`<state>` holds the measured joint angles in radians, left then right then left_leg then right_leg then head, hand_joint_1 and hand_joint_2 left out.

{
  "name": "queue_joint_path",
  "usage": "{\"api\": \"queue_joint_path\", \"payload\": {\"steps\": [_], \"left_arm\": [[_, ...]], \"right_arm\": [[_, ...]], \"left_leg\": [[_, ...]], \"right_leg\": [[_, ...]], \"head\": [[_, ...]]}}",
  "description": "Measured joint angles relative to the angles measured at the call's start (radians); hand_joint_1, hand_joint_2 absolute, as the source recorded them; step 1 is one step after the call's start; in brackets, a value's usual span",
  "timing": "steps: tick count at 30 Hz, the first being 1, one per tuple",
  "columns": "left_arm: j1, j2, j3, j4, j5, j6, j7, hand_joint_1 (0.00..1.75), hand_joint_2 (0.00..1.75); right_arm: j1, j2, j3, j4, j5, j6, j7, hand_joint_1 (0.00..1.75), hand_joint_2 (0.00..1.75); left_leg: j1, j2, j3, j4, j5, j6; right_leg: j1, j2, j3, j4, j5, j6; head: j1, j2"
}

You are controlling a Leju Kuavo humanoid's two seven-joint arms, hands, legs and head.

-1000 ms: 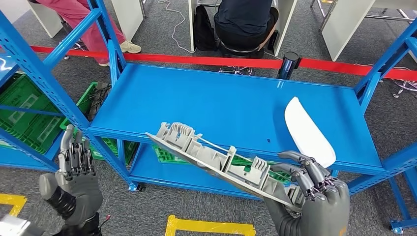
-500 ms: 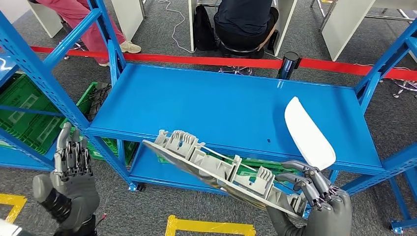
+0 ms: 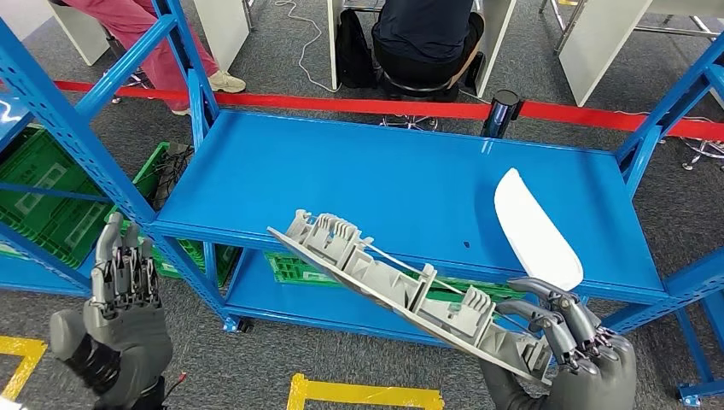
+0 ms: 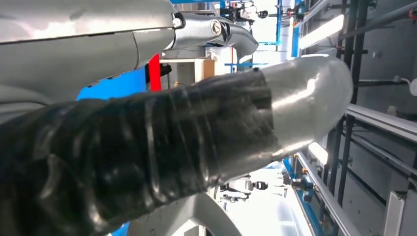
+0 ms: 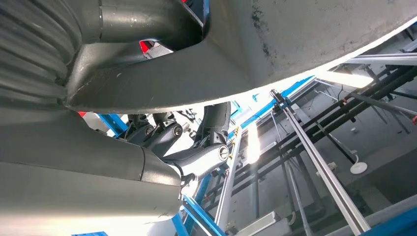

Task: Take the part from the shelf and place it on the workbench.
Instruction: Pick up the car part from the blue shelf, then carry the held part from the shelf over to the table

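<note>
Grey part has shifted rightward, right hand gripping its end; left hand holds nothing.

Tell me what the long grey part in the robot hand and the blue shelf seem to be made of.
Grey part: likely moulded plastic, matte, judging by its ribs and clip tabs. Blue shelf: seemingly painted sheet metal, smooth, slightly glossy, with perforated uprights. The right robot hand holds the part.

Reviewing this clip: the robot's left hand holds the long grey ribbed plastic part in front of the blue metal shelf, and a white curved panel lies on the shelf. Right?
Not quite: in the head view the right hand holds the long grey ribbed plastic part; the left hand is empty. The white curved panel does lie on the blue metal shelf.
</note>
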<state>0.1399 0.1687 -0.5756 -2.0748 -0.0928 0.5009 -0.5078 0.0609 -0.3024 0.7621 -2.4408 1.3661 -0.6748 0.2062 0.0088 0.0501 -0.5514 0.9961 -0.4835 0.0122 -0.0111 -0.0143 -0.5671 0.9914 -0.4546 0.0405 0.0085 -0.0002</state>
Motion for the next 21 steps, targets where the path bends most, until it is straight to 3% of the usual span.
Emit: {"api": "queue_joint_path", "payload": {"steps": [11,17,19,21], "left_arm": [[0.000,0.010,-0.013,-0.016,-0.009,-0.017,-0.011,0.00,0.00],[0.000,0.015,-0.019,-0.021,-0.009,-0.022,-0.013,0.00,0.00],[-0.001,0.016,-0.020,-0.024,-0.009,-0.025,-0.014,0.00,0.00],[-0.002,0.016,-0.022,-0.025,-0.008,-0.029,-0.013,0.00,0.00]], "right_arm": [[0.011,0.000,-0.001,-0.016,-0.073,-0.004,0.018,1.75,1.75],[0.017,-0.001,-0.001,-0.017,-0.097,-0.006,0.023,1.75,1.75],[0.020,-0.002,-0.001,-0.017,-0.103,-0.006,0.025,1.75,1.75],[0.023,-0.004,-0.002,-0.017,-0.109,-0.007,0.025,1.75,1.75]], "left_leg": [[-0.005,0.000,-0.002,0.004,-0.003,0.005],[-0.007,0.000,-0.005,0.004,-0.001,0.023],[-0.002,0.001,0.000,-0.009,0.008,0.033],[-0.001,0.002,0.002,-0.015,0.012,0.038]], "right_leg": [[-0.005,0.000,0.000,-0.001,0.001,0.003],[-0.010,0.000,-0.002,-0.003,0.003,0.020],[-0.011,0.002,-0.021,0.032,-0.024,0.025],[-0.011,0.006,-0.069,0.147,-0.088,0.028]], "head": [[-0.002,0.000],[-0.003,0.000],[0.000,0.000],[0.010,0.000]]}}
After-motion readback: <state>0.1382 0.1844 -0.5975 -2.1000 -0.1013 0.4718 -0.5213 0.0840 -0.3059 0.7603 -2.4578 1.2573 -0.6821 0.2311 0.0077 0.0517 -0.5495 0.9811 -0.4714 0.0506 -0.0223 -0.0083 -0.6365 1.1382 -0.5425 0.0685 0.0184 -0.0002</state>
